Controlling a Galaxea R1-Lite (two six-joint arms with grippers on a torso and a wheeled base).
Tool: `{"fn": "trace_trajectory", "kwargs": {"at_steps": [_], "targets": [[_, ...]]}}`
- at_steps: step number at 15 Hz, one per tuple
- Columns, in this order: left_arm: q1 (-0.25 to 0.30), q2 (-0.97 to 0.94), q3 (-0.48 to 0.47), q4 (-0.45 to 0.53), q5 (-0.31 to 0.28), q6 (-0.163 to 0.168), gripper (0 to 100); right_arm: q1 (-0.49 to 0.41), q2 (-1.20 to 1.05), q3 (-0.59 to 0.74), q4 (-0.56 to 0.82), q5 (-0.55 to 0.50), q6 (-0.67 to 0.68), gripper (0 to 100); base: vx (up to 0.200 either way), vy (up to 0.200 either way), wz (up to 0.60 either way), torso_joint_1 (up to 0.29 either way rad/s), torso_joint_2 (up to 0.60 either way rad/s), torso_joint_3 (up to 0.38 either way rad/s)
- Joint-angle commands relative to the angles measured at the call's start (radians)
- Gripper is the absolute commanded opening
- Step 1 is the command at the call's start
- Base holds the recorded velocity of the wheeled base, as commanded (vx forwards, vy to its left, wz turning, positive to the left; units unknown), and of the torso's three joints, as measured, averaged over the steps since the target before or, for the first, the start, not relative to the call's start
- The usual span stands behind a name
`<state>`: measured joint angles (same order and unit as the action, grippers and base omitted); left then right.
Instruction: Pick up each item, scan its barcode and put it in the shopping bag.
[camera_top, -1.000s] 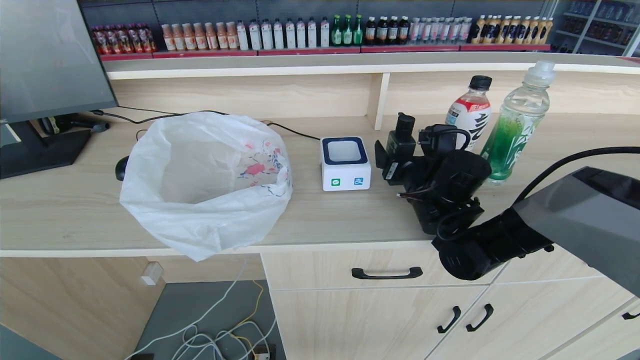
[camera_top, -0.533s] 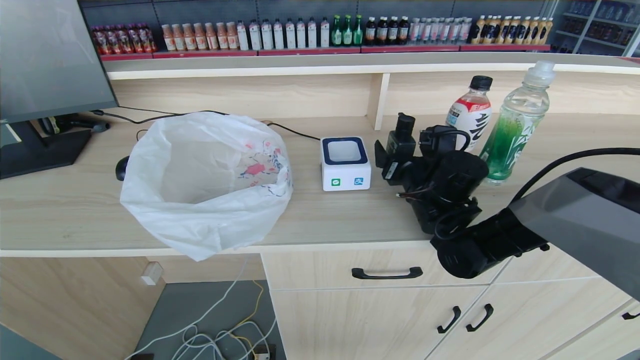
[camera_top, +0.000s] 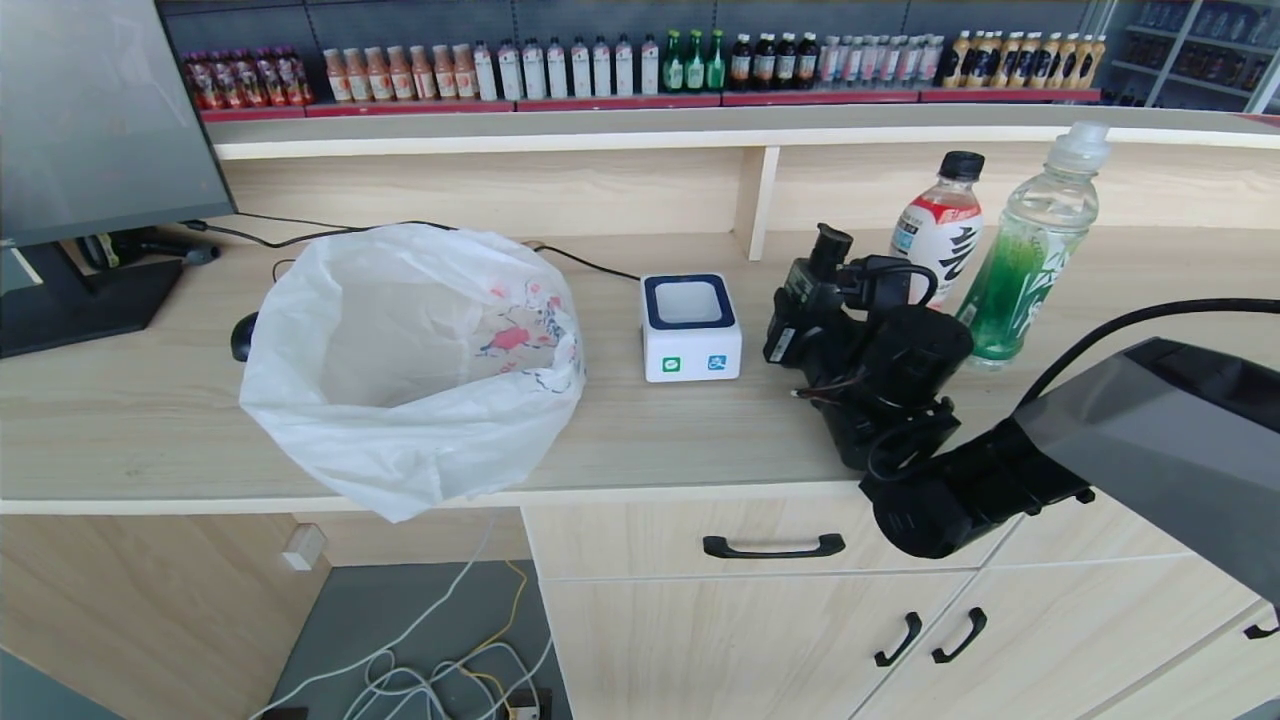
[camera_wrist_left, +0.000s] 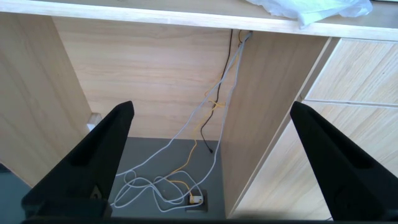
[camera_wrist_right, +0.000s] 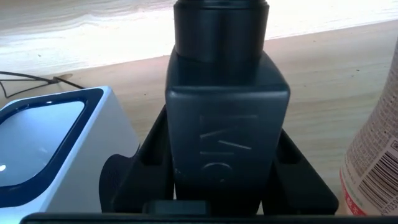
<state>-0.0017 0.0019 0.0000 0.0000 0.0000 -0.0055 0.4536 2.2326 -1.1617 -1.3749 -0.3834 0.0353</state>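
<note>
Cables (camera_wrist_left: 213, 102) are seen in the recess beneath the worktop (camera_top: 150, 420), where the left jaws are held spread and empty. At lower left of the head view the shopping bag (camera_top: 410, 370) overhangs the front edge and could be dragged off by a dropped item. Right of centre, a dark capped bottle (camera_top: 805, 290) is gripped, tilted, by the right jaws just beside the scanner (camera_top: 690, 325); a barcode turned away would go unread. At upper right, the white-labelled bottle (camera_top: 938, 235) and green-labelled bottle (camera_top: 1020, 260) could be toppled by the wrist.
</note>
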Motion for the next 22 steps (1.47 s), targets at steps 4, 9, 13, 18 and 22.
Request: {"fn": "trace_trajectory", "kwargs": {"at_steps": [4,9,13,18,22], "targets": [[0.000,0.000,0.000,0.000,0.000,-0.001,100,0.000,-0.010,0.000,0.000,0.000,0.000,0,0.000,0.000,0.00,0.000,0.00,0.000],[0.000,0.000,0.000,0.000,0.000,-0.001,100,0.010,-0.047,0.004,0.002,0.000,-0.002,0,0.000,0.000,0.00,0.000,0.00,0.000],[0.000,0.000,0.000,0.000,0.000,-0.001,100,0.010,-0.082,0.010,0.004,0.000,-0.005,0,0.000,0.000,0.00,0.000,0.00,0.000],[0.000,0.000,0.000,0.000,0.000,-0.001,100,0.028,-0.198,0.123,-0.001,-0.005,-0.031,0,0.000,0.000,0.00,0.000,0.00,0.000],[0.000,0.000,0.000,0.000,0.000,-0.001,100,0.053,-0.301,0.234,-0.003,-0.009,-0.038,0,0.000,0.000,0.00,0.000,0.00,0.000]]}}
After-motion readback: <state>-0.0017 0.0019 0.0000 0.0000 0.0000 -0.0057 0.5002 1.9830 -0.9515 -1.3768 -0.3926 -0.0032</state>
